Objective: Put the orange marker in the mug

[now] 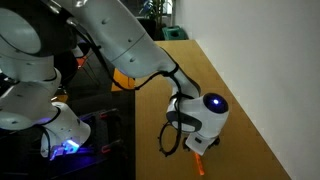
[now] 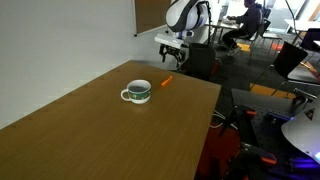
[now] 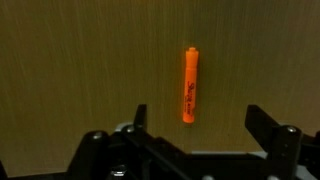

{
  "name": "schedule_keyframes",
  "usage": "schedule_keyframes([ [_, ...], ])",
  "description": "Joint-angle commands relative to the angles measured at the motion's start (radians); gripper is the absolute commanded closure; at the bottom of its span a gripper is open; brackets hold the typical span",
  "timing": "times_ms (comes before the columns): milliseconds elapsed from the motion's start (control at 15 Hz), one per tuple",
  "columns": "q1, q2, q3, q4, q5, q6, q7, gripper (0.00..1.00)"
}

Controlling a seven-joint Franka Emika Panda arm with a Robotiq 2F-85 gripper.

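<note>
Between the wide-spread fingers, the orange marker, flat on the table.

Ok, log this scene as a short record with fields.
marker: orange marker lies flat on the table, not grasped
mug: mug stands upright, apart from the marker
gripper: gripper hovers above the marker, fingers open, holding nothing
task state: marker not yet in the mug
</note>
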Motion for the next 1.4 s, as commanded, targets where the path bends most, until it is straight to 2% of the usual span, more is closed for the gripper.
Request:
schedule_keyframes([
  [0,0.018,0.079,-0.027,0.061,0.013,0.008,0.052,0.0],
  [867,0.004,0.278,-0.035,0.195,0.009,0.011,0.027,0.0],
  [1333,0.008,0.343,-0.039,0.251,0.007,0.002,0.028,0.0],
])
